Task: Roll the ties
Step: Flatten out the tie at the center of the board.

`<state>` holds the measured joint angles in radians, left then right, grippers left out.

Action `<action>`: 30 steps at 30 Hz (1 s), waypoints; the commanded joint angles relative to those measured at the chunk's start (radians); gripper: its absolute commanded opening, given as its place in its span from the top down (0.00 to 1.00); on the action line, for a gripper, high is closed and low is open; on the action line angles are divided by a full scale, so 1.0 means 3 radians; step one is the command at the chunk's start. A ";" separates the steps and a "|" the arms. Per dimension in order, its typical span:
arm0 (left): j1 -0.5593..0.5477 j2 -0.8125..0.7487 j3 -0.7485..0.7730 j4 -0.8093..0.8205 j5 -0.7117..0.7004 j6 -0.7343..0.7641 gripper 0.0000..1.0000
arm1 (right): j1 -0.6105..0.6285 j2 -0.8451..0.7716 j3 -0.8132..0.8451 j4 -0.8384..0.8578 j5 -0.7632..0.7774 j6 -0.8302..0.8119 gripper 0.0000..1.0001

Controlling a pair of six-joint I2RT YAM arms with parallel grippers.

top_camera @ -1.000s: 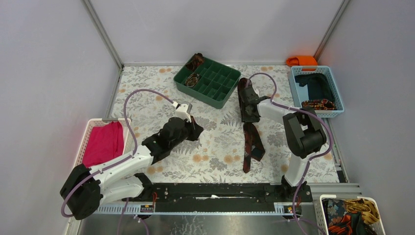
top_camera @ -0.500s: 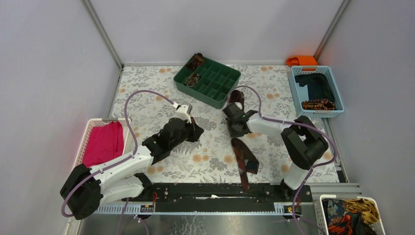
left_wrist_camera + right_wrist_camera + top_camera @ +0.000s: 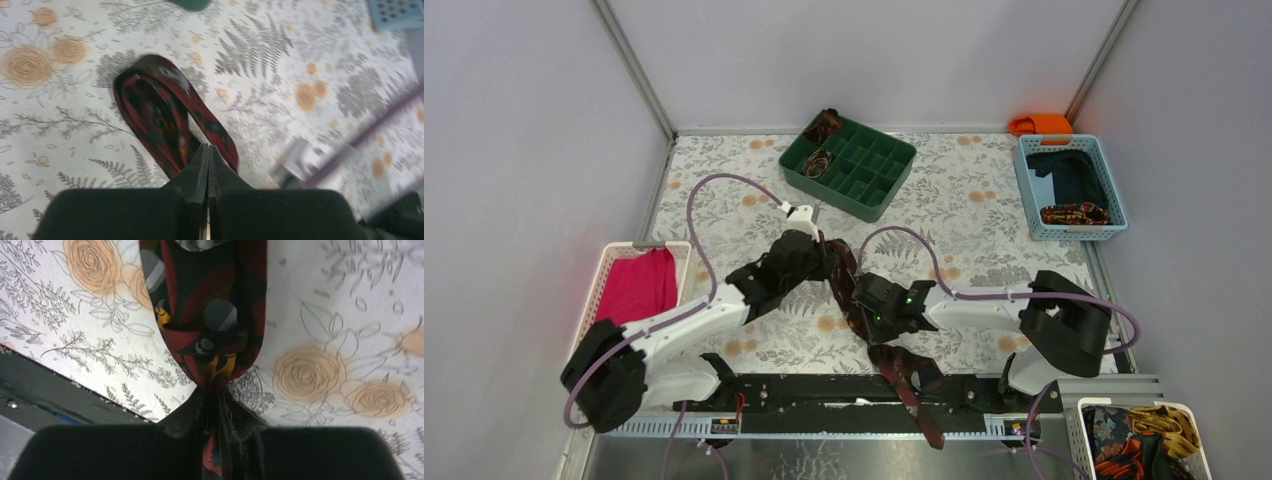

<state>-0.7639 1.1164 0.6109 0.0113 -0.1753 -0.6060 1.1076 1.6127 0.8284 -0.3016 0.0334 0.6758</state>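
A dark maroon tie (image 3: 842,272) with red-orange patterning lies in a long strip from the table's middle to the front rail, its tail (image 3: 921,405) over the edge. My right gripper (image 3: 860,304) is shut on the tie, the fabric (image 3: 214,347) bunched and pinched between its fingers (image 3: 212,392). My left gripper (image 3: 827,259) is shut at the tie's far end. In the left wrist view the folded end (image 3: 156,111) stands up in an open loop just beyond the pressed-together tips (image 3: 207,148), nothing visible between them. Two coiled ties (image 3: 817,162) sit in the green divided tray (image 3: 864,168).
A white basket (image 3: 606,262) with pink-red cloth is at the near left. A blue basket (image 3: 1069,145) with navy cloth and a patterned piece stands at the far right, an orange object (image 3: 1042,123) behind it. Another basket (image 3: 1092,408) of patterned fabric sits at the bottom right.
My right gripper closed on the tie and dragged it from the right-middle of the table leftward and nearer, up to the left gripper; the tail now hangs over the front rail. The left arm barely shifted.
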 commanded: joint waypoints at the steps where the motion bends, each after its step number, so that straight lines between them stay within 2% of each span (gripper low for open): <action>1: 0.0265 0.0538 0.0362 -0.0199 -0.0156 -0.0120 1.00 | 0.0046 0.0061 -0.0650 -0.0544 -0.0059 0.0444 0.97; 4: 0.0465 0.0966 0.0518 -0.0011 0.0242 -0.0173 1.00 | 0.0045 -0.0028 -0.0793 -0.0493 0.0002 0.0545 0.98; 9: 0.0491 0.1464 0.0649 0.0462 0.0559 -0.0241 1.00 | 0.0046 -0.0002 -0.0870 -0.0372 0.0057 0.0610 0.98; 12: 0.0493 0.1634 0.0728 0.0439 0.0724 -0.0304 1.00 | 0.0044 0.0063 -0.0850 -0.0333 0.0066 0.0593 0.98; 20: 0.0495 0.2034 0.0805 0.0006 0.0053 -0.0442 1.00 | 0.0046 0.0121 -0.0776 -0.0301 0.0144 0.0585 0.98; 23: 0.0511 0.2146 0.0802 -0.0202 -0.0032 -0.0610 1.00 | 0.0046 0.0185 -0.0709 -0.0352 0.0215 0.0599 0.98; 30: 0.0541 0.1721 0.0176 -0.0255 -0.0267 -0.1050 1.00 | 0.0041 0.0381 -0.0428 -0.0519 0.0469 0.0640 0.97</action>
<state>-0.6144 1.6787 0.7822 0.0479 -0.1665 -0.8345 1.1099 1.5745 0.7536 -0.2333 0.0174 0.8783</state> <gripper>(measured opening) 0.006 0.170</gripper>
